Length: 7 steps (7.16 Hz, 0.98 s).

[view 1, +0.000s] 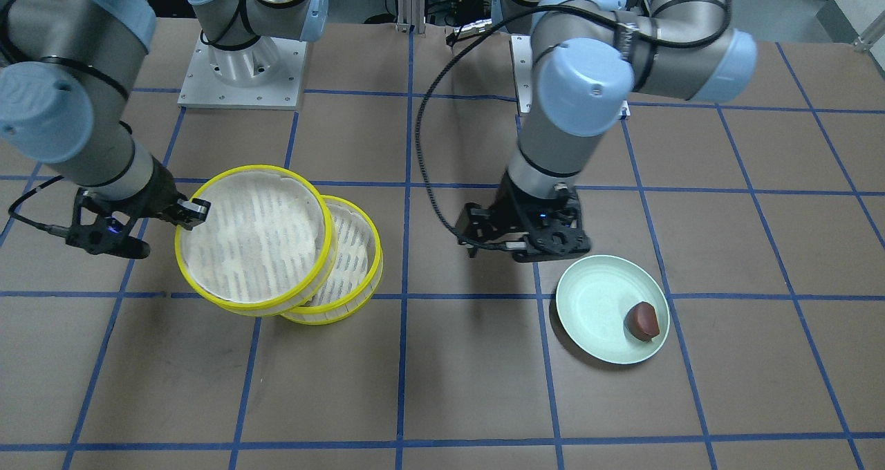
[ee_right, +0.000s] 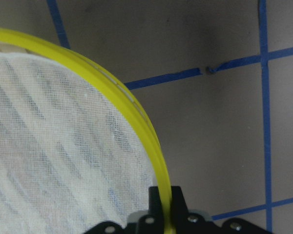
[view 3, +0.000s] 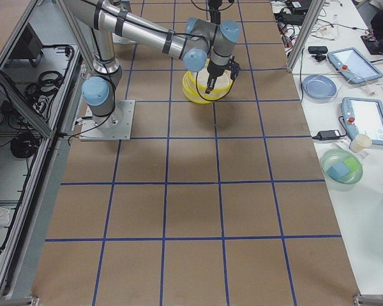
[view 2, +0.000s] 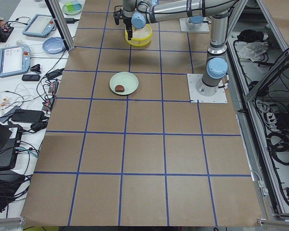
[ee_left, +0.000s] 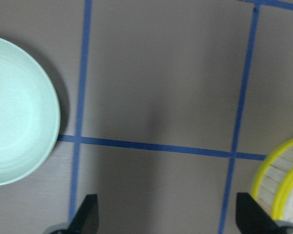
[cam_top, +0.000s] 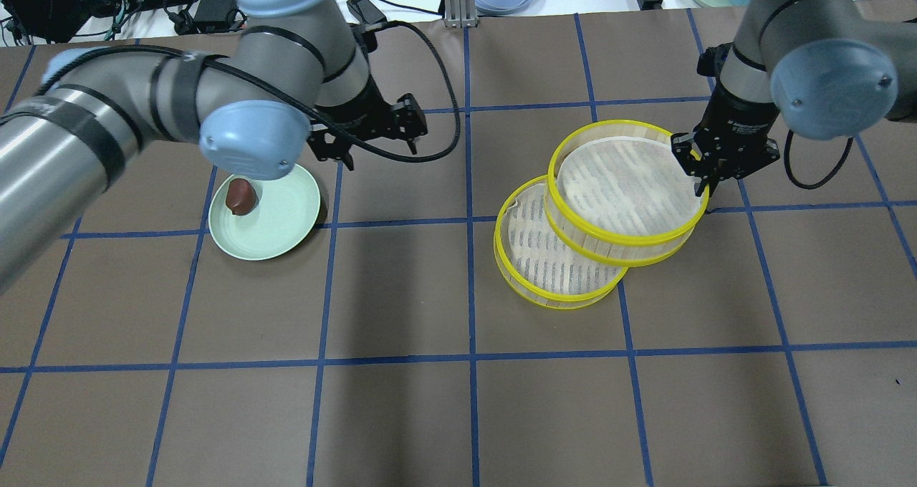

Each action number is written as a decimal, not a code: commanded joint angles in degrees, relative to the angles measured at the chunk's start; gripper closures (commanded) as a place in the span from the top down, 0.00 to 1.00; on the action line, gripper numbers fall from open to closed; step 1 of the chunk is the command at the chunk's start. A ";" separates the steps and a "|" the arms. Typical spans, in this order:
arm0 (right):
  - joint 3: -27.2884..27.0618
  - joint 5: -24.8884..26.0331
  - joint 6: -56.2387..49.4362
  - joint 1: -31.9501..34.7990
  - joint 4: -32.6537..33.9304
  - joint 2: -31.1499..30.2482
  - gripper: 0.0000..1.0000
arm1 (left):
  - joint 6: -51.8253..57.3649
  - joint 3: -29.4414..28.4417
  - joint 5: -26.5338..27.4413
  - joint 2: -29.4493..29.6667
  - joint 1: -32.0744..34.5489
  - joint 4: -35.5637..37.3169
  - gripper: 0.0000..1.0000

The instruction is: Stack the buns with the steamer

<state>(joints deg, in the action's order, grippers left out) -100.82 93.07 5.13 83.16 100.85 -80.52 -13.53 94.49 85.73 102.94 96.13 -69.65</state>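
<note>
Two yellow-rimmed steamer baskets overlap. My right gripper (cam_top: pixel 706 190) is shut on the rim of the upper basket (cam_top: pixel 627 186), holding it offset and tilted over the lower basket (cam_top: pixel 537 251). The right wrist view shows the fingers (ee_right: pixel 158 202) pinching that yellow rim (ee_right: pixel 132 109). The dark reddish-brown bun (cam_top: pixel 241 195) lies on the pale green plate (cam_top: pixel 286 208). My left gripper (cam_top: pixel 380 143) is open and empty, above the table just beside the plate. The cream-white bun is not visible in any view.
The left wrist view shows the plate's edge (ee_left: pixel 14 122) at left and the steamer rims (ee_left: pixel 278 180) at right, with brown table and blue tape lines between. Tablets and bowls sit on a side bench (view 3: pixel 345 64) beyond the table.
</note>
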 commanded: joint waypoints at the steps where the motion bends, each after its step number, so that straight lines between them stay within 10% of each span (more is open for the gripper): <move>1: -3.76 -0.34 4.35 4.37 5.22 -0.43 0.00 | 17.85 0.34 3.47 -1.16 -11.96 -3.48 1.00; 7: -6.14 -0.34 4.27 5.26 6.90 -0.61 0.00 | 25.75 1.57 6.99 9.29 -20.10 5.13 0.99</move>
<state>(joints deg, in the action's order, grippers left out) -106.74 92.76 9.37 88.33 107.32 -81.11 12.07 96.00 92.65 110.52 76.19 -65.92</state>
